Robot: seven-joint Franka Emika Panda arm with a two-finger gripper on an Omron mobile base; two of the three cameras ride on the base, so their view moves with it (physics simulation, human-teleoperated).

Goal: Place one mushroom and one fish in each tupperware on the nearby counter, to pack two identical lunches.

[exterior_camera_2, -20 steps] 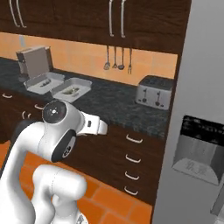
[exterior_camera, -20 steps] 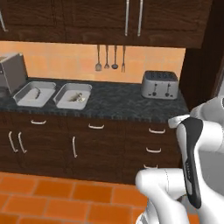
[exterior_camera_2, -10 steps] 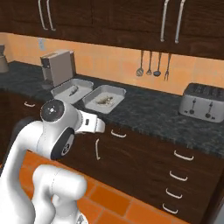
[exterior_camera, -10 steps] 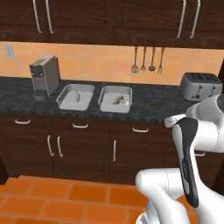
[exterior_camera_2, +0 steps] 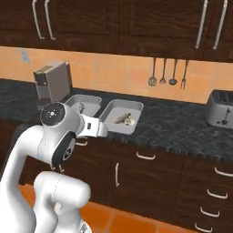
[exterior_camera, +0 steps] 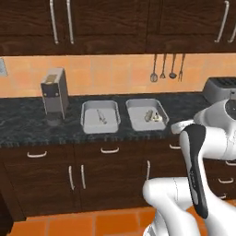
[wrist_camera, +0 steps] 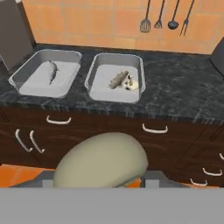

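Two shallow grey tupperware trays side by side on the speckled dark tabletop (exterior_camera: 27, 124), mid-frame: left tray (wrist_camera: 46, 73) with one fish (wrist_camera: 52, 70), right tray (wrist_camera: 115, 78) with one fish (wrist_camera: 118, 80) and one pale mushroom (wrist_camera: 131, 84). Tool clamped on a rounded beige mushroom (wrist_camera: 101, 159), lower centre of hand view. Trays shifted rightward versus earlier, from base driving.

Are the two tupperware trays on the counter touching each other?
Apart. The hand view shows a strip of dark counter between the left tupperware and the right tupperware.
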